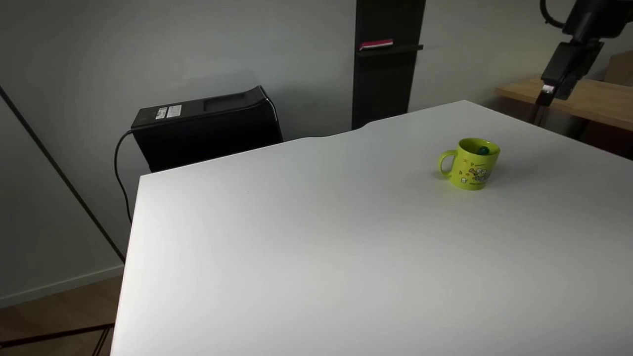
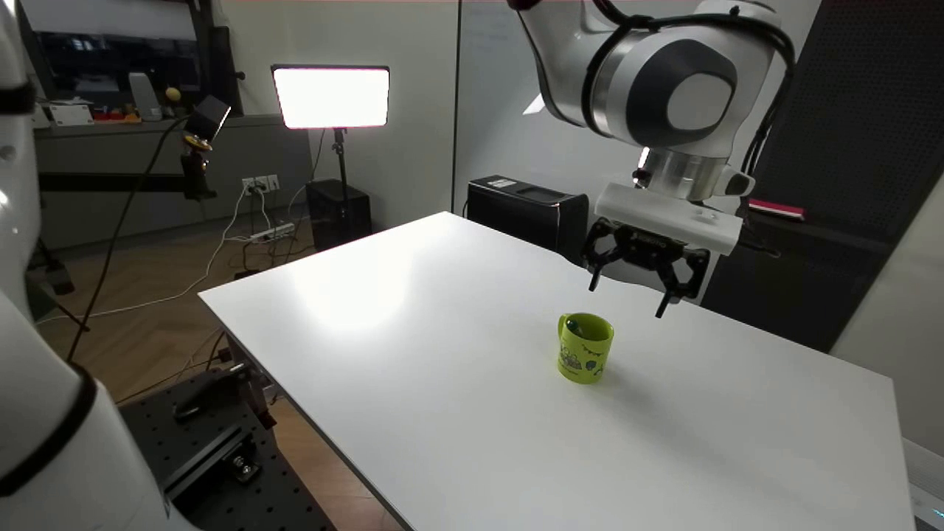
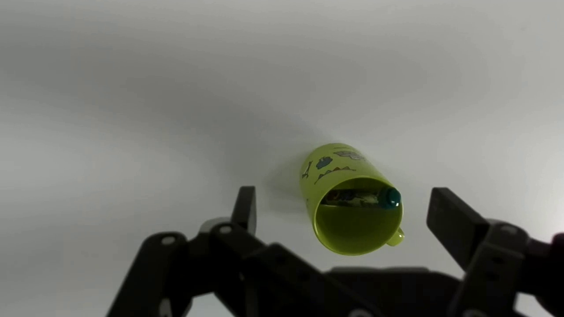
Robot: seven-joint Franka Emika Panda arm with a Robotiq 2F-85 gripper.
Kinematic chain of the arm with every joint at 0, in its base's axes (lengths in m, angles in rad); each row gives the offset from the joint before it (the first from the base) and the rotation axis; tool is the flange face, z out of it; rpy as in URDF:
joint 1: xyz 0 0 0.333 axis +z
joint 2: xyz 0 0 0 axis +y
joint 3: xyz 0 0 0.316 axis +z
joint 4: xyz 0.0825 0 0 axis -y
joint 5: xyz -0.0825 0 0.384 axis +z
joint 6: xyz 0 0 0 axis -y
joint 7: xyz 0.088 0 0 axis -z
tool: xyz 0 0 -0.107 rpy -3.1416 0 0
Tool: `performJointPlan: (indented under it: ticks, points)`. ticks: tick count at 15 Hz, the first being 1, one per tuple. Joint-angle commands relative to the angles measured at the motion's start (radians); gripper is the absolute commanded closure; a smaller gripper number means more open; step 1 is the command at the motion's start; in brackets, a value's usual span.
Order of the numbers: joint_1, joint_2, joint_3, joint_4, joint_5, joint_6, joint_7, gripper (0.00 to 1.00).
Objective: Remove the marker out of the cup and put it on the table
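The yellow-green cup (image 1: 467,168) stands upright on the white table (image 1: 296,247); it also shows in an exterior view (image 2: 582,358) and in the wrist view (image 3: 335,165). The marker (image 3: 359,198) leans inside the cup; its greenish-blue end is near the rim on the handle side. Only that end shows in both exterior views (image 1: 482,150) (image 2: 573,325); its lower end is partly hidden in the cup. My gripper (image 2: 627,299) is open and empty, raised above the table and apart from the cup. In the wrist view the cup appears between the open fingers (image 3: 343,198).
A black box-shaped device (image 1: 207,123) stands behind the table's far edge. A brown wooden table (image 1: 583,99) is at the back right. A bright lamp panel (image 2: 330,97) stands beyond the white table. The robot's base (image 2: 59,413) is beside the table's near edge.
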Motion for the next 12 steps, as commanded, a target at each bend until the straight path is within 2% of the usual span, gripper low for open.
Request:
performJointPlan:
  ticks: [1, 12]
  points:
    - [-0.025, 0.101, 0.043, 0.107, -0.028, -0.012, 0.042, 0.00]
    - [-0.022, 0.209, 0.093, 0.173, -0.111, -0.012, 0.093, 0.00]
